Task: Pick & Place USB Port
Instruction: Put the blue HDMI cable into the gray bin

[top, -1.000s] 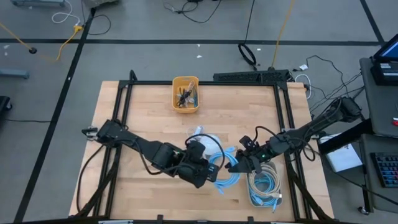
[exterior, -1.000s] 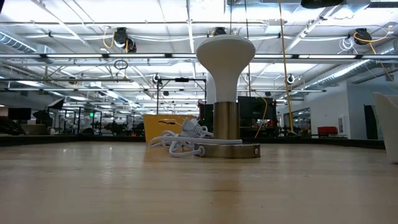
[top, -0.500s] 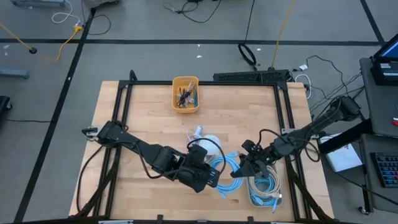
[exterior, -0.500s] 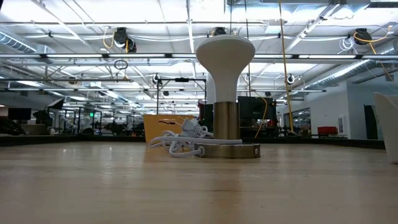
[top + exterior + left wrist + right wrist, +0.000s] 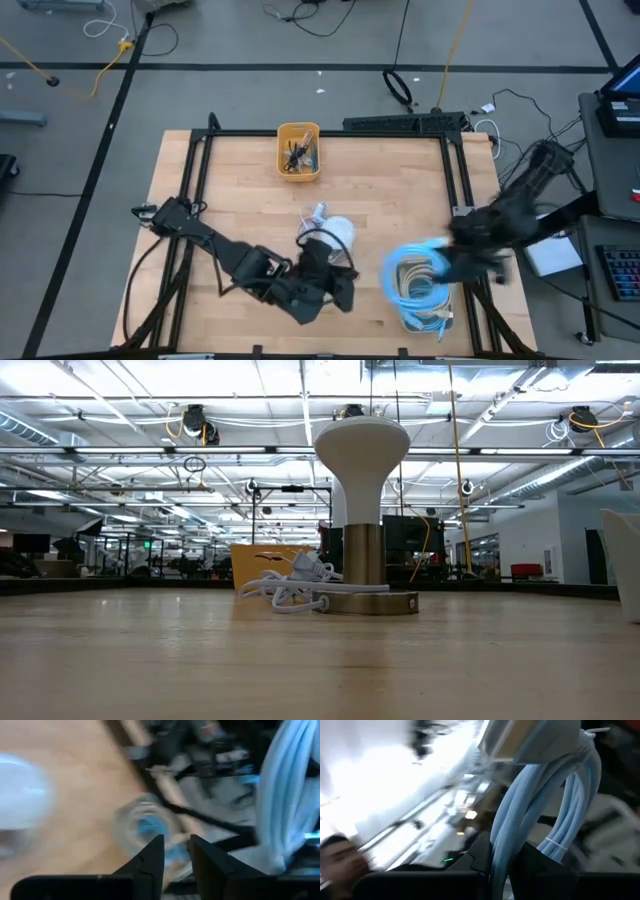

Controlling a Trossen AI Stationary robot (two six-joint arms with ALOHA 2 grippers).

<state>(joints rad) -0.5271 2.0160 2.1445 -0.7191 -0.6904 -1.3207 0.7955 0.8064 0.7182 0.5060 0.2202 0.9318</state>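
clamping the blue cable bundle, right tool (left tool parted, empty).

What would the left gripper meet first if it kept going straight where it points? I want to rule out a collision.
Probably the clear bin of cables straight ahead of the left gripper, whose fingers stand slightly apart with nothing between them. The view is blurred, so depth is uncertain; bare tabletop lies to the left of the bin.

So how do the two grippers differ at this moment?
The right gripper is shut on a light blue cable bundle; the left gripper holds nothing, with a narrow gap between its fingers. In the high view the right gripper is near the table's right edge, the left near the front middle.
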